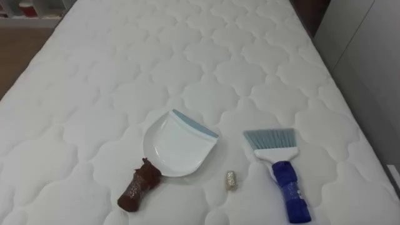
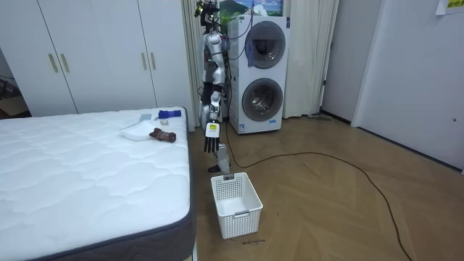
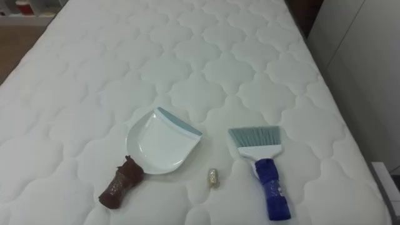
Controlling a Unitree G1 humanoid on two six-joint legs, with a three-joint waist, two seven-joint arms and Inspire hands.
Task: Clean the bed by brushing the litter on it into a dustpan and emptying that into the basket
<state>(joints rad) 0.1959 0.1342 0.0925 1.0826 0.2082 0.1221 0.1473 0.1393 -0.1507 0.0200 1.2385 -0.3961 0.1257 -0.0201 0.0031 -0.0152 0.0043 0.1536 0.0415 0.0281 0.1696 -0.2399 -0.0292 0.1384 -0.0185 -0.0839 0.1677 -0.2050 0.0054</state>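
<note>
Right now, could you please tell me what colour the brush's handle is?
Blue; the brush handle shows best in the left eye view.

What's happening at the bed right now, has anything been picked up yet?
Nothing is being handled yet. The robot stands at the end of the bed, looking down at it, with its left hand hanging at its side. On the bed lie a white dustpan with a brown handle, a small scrap just to its right, and a blue-handled brush further right, all apart from each other. A white basket stands on the floor beside the bed.
</note>
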